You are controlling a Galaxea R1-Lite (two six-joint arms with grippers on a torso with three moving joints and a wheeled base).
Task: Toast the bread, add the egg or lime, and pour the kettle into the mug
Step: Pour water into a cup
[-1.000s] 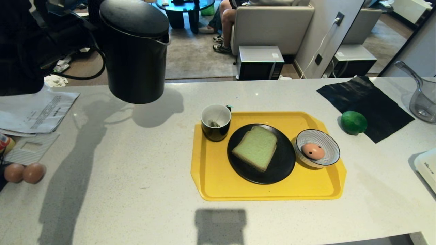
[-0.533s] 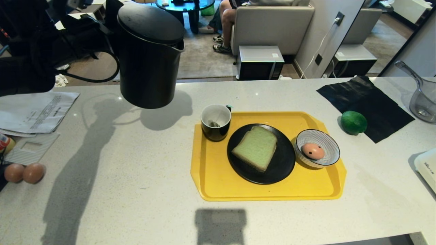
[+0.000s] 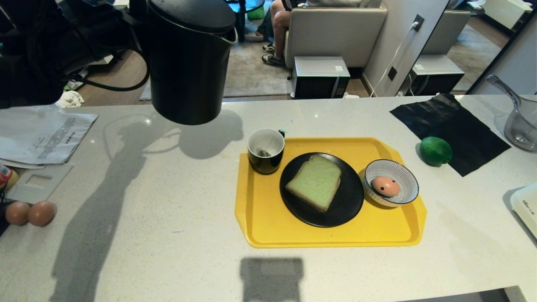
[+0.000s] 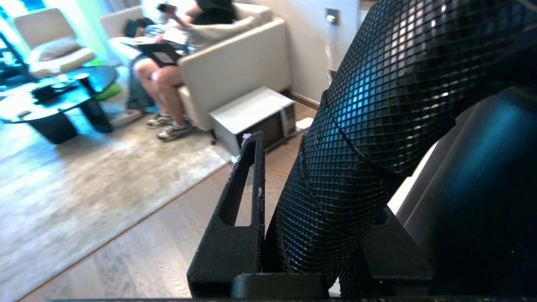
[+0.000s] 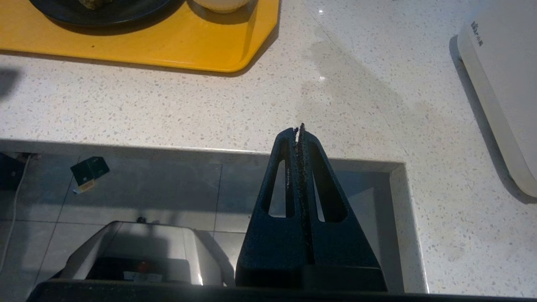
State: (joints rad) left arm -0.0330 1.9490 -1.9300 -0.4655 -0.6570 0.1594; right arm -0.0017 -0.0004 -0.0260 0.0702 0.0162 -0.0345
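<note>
Carrying the kettle (image 3: pixel 188 63) aloft over the counter's far left, left gripper (image 4: pixel 310 209) clamped on its handle. The mug (image 3: pixel 265 151) sits at the tray's (image 3: pixel 268 226) far-left corner. Next move, likely: shift right, tilt spout. Right gripper (image 5: pixel 300 130) closed, parked at the near edge.

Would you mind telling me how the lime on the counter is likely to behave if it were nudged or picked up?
The lime looks round and sits loose on the counter beside the black cloth, so a nudge would probably set it rolling. Its glossy skin may be somewhat slippery in a pinch. It looks firm, so it would likely keep its shape.
</note>
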